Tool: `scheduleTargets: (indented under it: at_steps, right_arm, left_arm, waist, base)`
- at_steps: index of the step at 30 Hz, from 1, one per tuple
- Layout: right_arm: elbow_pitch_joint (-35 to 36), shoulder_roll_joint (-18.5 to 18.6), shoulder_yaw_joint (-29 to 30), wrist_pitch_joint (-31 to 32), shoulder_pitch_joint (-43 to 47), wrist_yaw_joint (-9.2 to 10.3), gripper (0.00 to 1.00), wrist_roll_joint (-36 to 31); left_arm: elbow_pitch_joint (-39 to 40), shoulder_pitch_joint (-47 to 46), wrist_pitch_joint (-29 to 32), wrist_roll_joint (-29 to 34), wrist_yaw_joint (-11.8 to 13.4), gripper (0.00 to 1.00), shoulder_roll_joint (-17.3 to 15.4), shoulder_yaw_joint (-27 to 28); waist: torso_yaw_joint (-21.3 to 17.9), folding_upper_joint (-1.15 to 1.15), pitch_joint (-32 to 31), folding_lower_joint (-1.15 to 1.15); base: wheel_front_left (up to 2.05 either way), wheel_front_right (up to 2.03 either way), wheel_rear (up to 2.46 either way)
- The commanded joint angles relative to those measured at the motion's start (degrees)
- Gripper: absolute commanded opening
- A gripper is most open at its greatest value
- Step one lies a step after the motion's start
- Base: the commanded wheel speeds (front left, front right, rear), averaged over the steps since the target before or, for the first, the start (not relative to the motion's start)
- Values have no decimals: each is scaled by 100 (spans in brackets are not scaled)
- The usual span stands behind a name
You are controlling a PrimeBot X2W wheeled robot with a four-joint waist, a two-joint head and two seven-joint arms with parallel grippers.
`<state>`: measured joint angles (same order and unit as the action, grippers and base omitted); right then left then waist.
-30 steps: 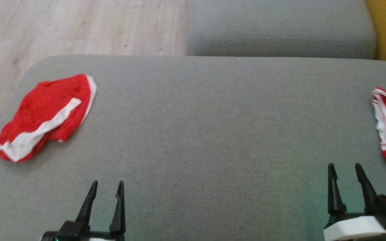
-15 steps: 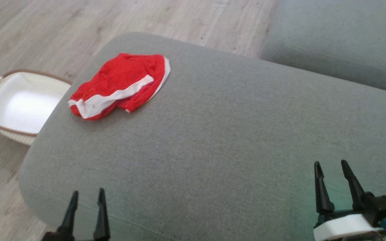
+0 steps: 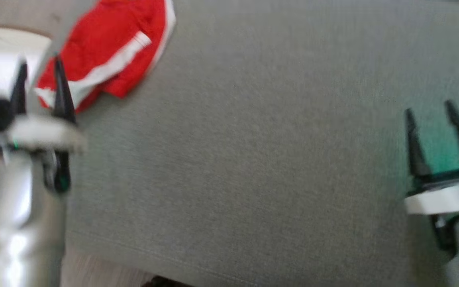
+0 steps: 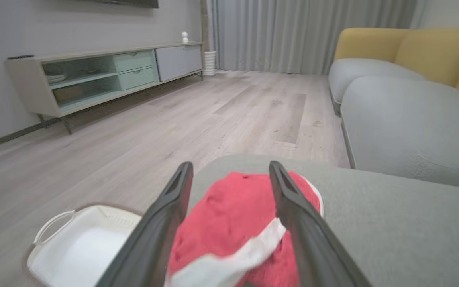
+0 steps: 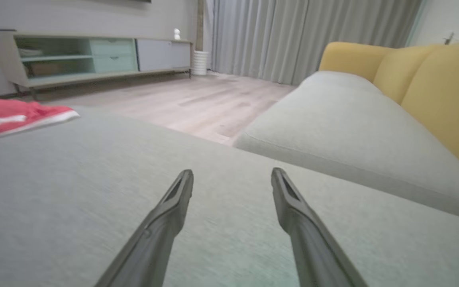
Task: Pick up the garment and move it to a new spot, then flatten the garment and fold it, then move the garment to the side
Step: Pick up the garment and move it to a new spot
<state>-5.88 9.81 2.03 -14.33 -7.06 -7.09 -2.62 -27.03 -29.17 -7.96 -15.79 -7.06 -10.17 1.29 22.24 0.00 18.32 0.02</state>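
Lying under everything, the grey sofa cushion (image 3: 253,159) carries the red garment (image 3: 102,52) near its far left corner, crumpled, with its white bands showing. Beside that corner a white basket (image 4: 86,239) stands on the wooden floor (image 4: 213,111). The left gripper (image 3: 40,63) hovers close to the near edge of the garment, jaws spread apart and holding nothing. The right gripper (image 3: 428,107) hangs over bare cushion, well apart from the garment, jaws also released and empty. By my judgement the task is at its very beginning: the pick-up is not yet done, and moving, flattening, folding and putting aside are all left.
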Motion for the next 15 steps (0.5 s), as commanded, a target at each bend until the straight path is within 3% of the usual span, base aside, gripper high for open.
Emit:
scheduleTargets:
  at_steps: [1,5,7,12,15]
  right_arm:
    - [292,222,-39,46,-81,-40,100,-28]
    - [561,447,-29,172,-156,-40,100,9]
    - [663,473,-99,214,-174,-40,100,39]
    - [818,415,-214,254,-173,-40,100,96]
    - [849,364,-229,247,-153,-40,100,144]
  left_arm:
    - [-333,-789,159,-24,-3,100,-304,125]
    - [-1647,-1843,585,-155,102,100,-386,190]
    - [-2230,-2173,733,-255,279,100,-412,317]
    - [-3159,-2544,1160,-192,533,100,-551,279]
    - [-3580,-2717,1443,-107,475,100,-630,136]
  waist:
    - [-440,0,1221,-2]
    - [-564,0,1505,-2]
    - [-670,0,1537,-2]
    - [-861,0,1524,-2]
    - [-948,0,1482,-2]
  base:
    - [0,0,0]
    - [0,0,0]
    - [0,0,0]
    - [0,0,0]
    - [0,0,0]
